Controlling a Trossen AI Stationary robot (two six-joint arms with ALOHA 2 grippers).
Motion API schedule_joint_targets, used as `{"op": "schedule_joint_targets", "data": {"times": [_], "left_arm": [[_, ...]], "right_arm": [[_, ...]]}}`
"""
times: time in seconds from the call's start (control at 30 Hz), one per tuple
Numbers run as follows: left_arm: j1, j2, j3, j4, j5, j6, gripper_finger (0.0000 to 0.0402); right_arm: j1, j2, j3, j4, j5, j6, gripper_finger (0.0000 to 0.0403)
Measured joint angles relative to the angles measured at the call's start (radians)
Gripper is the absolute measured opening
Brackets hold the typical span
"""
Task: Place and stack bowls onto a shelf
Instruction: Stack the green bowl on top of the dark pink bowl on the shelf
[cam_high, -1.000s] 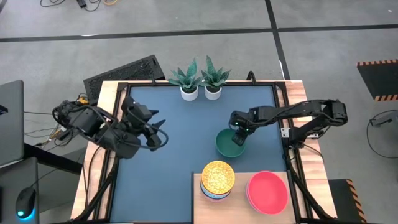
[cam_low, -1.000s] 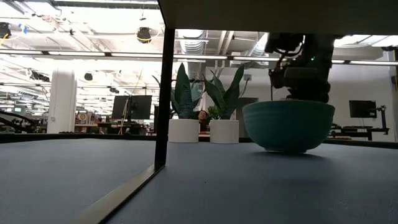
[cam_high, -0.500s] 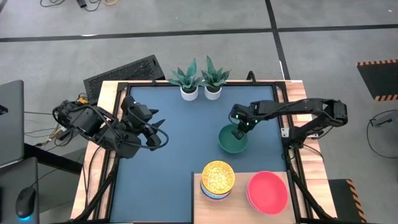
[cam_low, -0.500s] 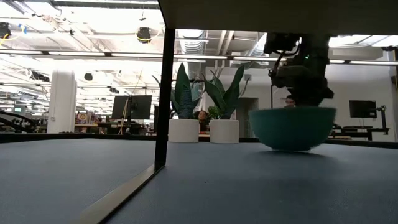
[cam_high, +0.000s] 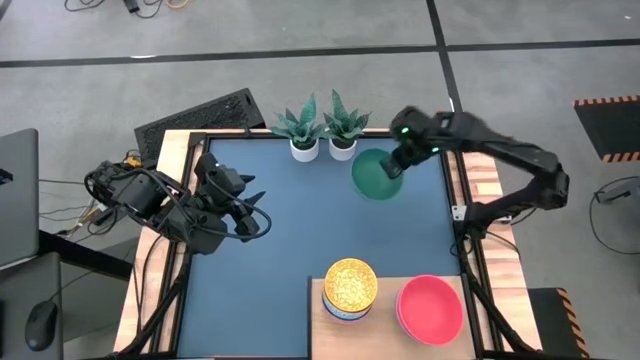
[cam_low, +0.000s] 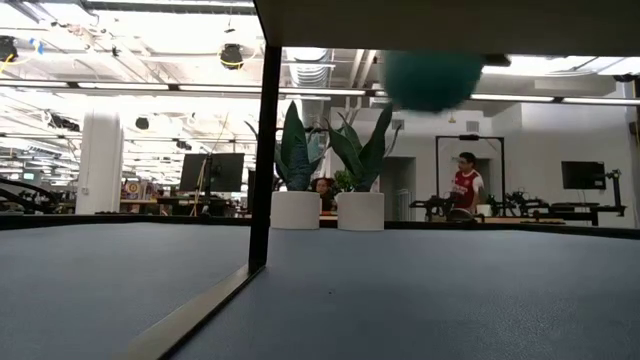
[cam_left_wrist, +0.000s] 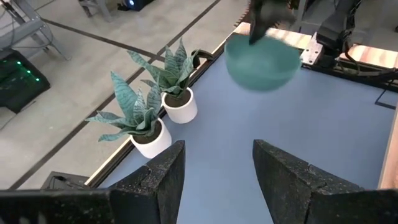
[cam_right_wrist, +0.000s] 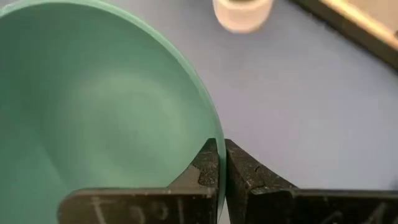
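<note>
Green bowl (cam_high: 376, 174) up off the bench, swung back near the pots (cam_high: 304, 148), right jaws (cam_right_wrist: 219, 163) pinching its rim. Shelf (cam_high: 385, 316) lies well forward, pink bowl (cam_high: 430, 308) waiting; left jaws (cam_left_wrist: 216, 163) parked, spread.

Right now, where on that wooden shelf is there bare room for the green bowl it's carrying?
The shelf is crowded: the yellow bowl stack and pink bowl nearly fill it. The open patch is the blue tabletop between the plants and shelf. The right gripper holds the green bowl aloft.
</note>
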Motion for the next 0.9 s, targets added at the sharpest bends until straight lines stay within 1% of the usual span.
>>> {"op": "schedule_joint_targets", "data": {"times": [0.07, 0.17, 0.23, 0.33, 0.43, 0.6, 0.77, 0.9], "left_arm": [[-0.001, 0.0, 0.0, 0.0, 0.001, 0.0, 0.0175], [-0.002, 0.0, 0.0, -0.003, 0.005, 0.001, 0.0175], [-0.005, 0.0, 0.0, -0.007, 0.005, 0.003, 0.0175], [-0.011, 0.0, 0.0, -0.007, 0.005, 0.023, 0.0175], [-0.017, 0.0, 0.0, -0.007, 0.005, 0.027, 0.0175], [-0.03, 0.0, 0.0, -0.007, 0.004, 0.027, 0.0175], [-0.045, 0.0, 0.0, -0.007, 0.003, 0.027, 0.0175], [-0.052, 0.0, 0.0, -0.007, 0.003, 0.027, 0.0175]], "right_arm": [[0.008, -0.017, 0.098, -0.089, -0.003, -0.003, 0.0026], [0.058, -0.046, 0.243, -0.23, -0.013, 0.024, 0.0026], [0.117, -0.067, 0.326, -0.314, -0.014, 0.075, 0.0026], [0.244, -0.109, 0.416, -0.377, -0.022, 0.203, 0.0026], [0.409, -0.156, 0.448, -0.383, -0.009, 0.375, 0.0026], [0.742, -0.174, 0.448, -0.405, 0.114, 0.674, 0.0026], [1.069, -0.113, 0.447, -0.372, 0.216, 0.897, 0.0026], [1.269, -0.043, 0.447, -0.356, 0.278, 1.051, 0.0026]]}}
